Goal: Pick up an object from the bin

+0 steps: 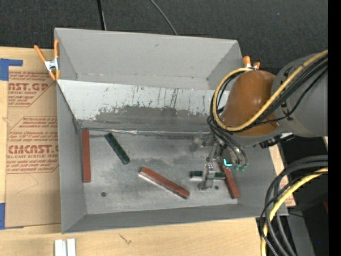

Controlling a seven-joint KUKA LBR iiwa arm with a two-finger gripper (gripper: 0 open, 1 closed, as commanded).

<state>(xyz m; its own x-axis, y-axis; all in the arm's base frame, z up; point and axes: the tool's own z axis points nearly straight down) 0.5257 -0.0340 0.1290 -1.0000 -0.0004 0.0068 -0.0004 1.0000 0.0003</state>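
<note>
Low in the near right-hand part of the grey metal bin, close to the wall my arm comes over, my gripper sits down near the floor. Whether it is open or closed I cannot tell, and I see nothing that I could call held. Just beside it, on the side toward my arm, lies a short reddish-brown stick, tilted a little and running roughly along that wall. A dark green stick right at my fingertips is the nearest thing to my tool, though I cannot tell whether the two touch. On the other side of my gripper, away from the arm, a longer reddish-brown bar lies slanted on the floor, near but apart from it. Further off the same way, and toward the back, is another dark green stick, also slanted. Well apart from my tool, a reddish-brown strip lies against the foot of the far wall. Above my gripper, the orange cover on my wrist is looped with yellow and black cables.
</note>
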